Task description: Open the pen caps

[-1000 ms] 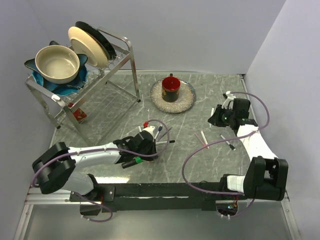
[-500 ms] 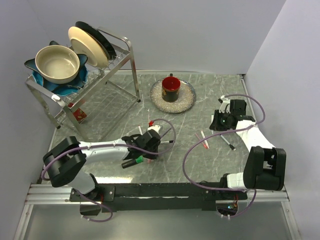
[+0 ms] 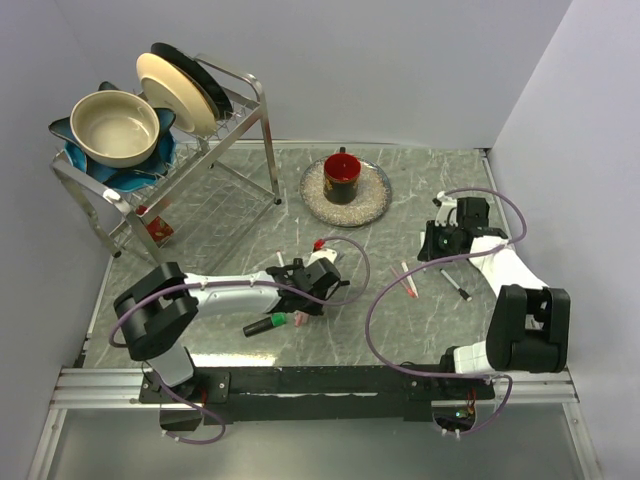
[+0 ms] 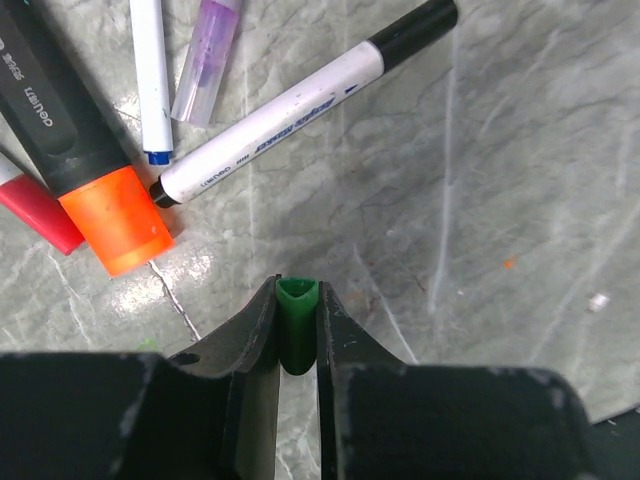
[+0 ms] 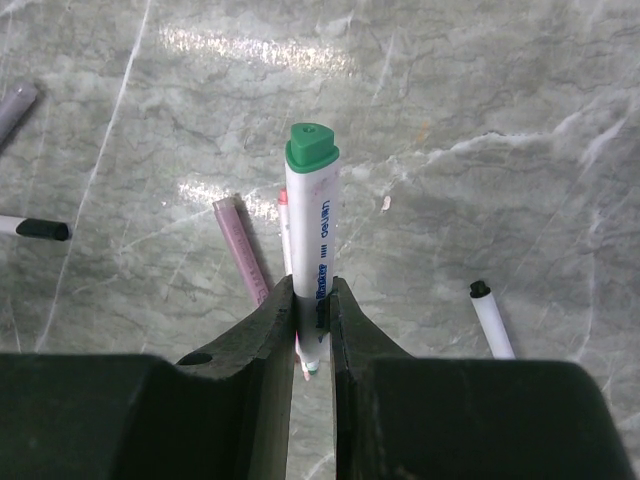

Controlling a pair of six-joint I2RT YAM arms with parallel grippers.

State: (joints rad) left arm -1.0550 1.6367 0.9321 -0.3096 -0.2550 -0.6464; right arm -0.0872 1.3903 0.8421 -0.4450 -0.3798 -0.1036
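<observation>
- The dish rack (image 3: 240, 130) stands well off to the left of both grippers, at the far side of the table (image 3: 420, 190).
- A thick black marker (image 4: 50, 110) lies ahead and to the left of the left gripper (image 4: 297, 292). Its long axis slants, and its orange cap (image 4: 118, 218) points back towards the fingers.
- A white pen (image 5: 312, 220) is clamped between the closed fingers of the right gripper (image 5: 312, 290). Its long axis runs straight out along the fingers, its green end pointing back up towards the wrist, clear of the table.
- A second white pen (image 4: 290, 100) lies just ahead of the left gripper. It slants up to the right, with its black cap (image 4: 415, 25) at the far end.
- A blue-tipped pen (image 4: 150, 80) lies ahead and left, running nearly in line with the fingers, tip nearest them.
- A purple cap (image 4: 207, 60) lies between those two pens, pointing much the same way.
- A red cap (image 4: 35, 212) lies beside the orange one, farther left.
- The green cap (image 4: 297, 330) is pinched between the closed left fingers, lengthwise along them, its flat three-cornered end facing forward.
</observation>
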